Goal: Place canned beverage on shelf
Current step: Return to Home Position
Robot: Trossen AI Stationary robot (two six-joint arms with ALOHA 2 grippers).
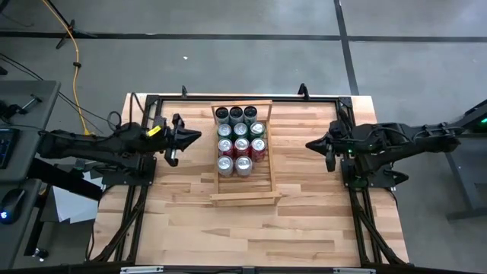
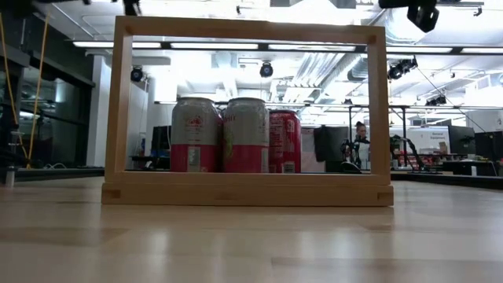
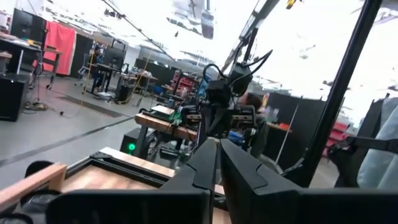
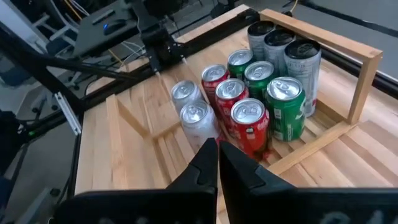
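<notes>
Plank tabletop (image 1: pixel 304 221), shelf (image 1: pixel 242 199), pink cans (image 2: pixel 245 135) hiding most rear rows (image 1: pixel 237 114)

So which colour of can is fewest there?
The pink cans: only two, beside the empty end of the shelf. Black cans, green cans and red cans come in threes.

Shelf (image 1: pixel 242 198): pale, light wood, plain grain
Dark cans (image 1: pixel 236 114): grey sides, dark tops
Green cans (image 1: pixel 240 129): green sides, silver tops
Red cans (image 1: pixel 242 145): red sides, white lettering, silver tops
Pink cans (image 2: pixel 195 135): silver-grey above, pink band below, silver tops
Tabletop (image 1: pixel 304 221): light wood planks, strips of pale and tan
Table frame (image 1: pixel 319 97): black
Left arm (image 1: pixel 91 144): black, small yellow mark near the wrist
Right arm (image 1: pixel 411 141): black
Floor (image 1: pixel 228 46): grey, crossed by dark lines
Cable (image 1: pixel 75 53): yellow
</notes>
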